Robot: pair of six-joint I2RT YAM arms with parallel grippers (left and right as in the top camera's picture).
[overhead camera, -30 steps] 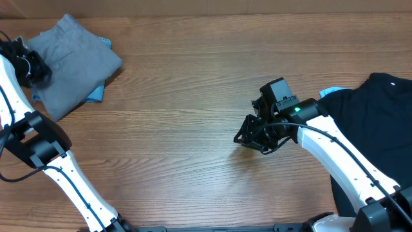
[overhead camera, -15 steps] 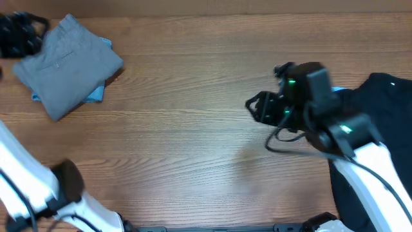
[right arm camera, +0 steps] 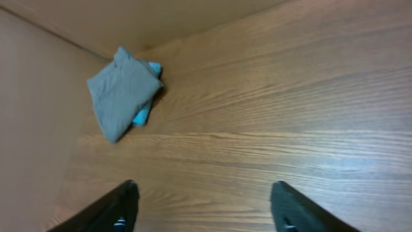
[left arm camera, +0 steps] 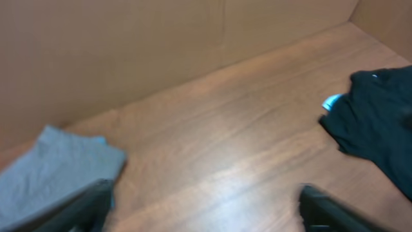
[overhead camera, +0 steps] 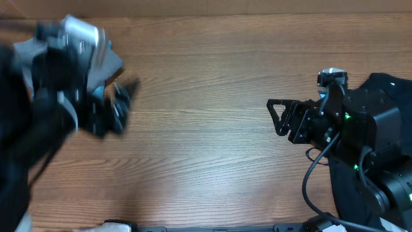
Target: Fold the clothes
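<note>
At the far-left corner of the wooden table (overhead camera: 206, 142) lie the grey-olive shorts (right arm camera: 122, 90), folded into a compact flat bundle. They rest on a light-blue garment (right arm camera: 148, 106) that sticks out at the bundle's right edge. Overhead, only the right part of the shorts (overhead camera: 111, 59) shows. The rest is hidden by the left arm, which is a heavy blur over that corner. From the left wrist view the shorts (left arm camera: 55, 171) sit at lower left, close to the tan wall (left arm camera: 129, 51), with a thin blue edge at their far corner. The left gripper (overhead camera: 119, 106) is overhead just right of the shorts, too smeared to tell whether it touches them. In its own camera the left gripper (left arm camera: 204, 190) has its jaws wide apart, with nothing between them but bare table. The right gripper (overhead camera: 277, 117) is well apart from the shorts, right of centre, pointing left over bare wood. In its wrist view the right gripper (right arm camera: 205, 187) also has its jaws spread wide and empty, with the shorts far off toward the upper left. A black garment (overhead camera: 389, 87) is heaped at the right edge of the table, under and behind the right arm. The left wrist view shows it (left arm camera: 380, 122) with a small pale-blue bit (left arm camera: 331, 101) at its left edge.
</note>
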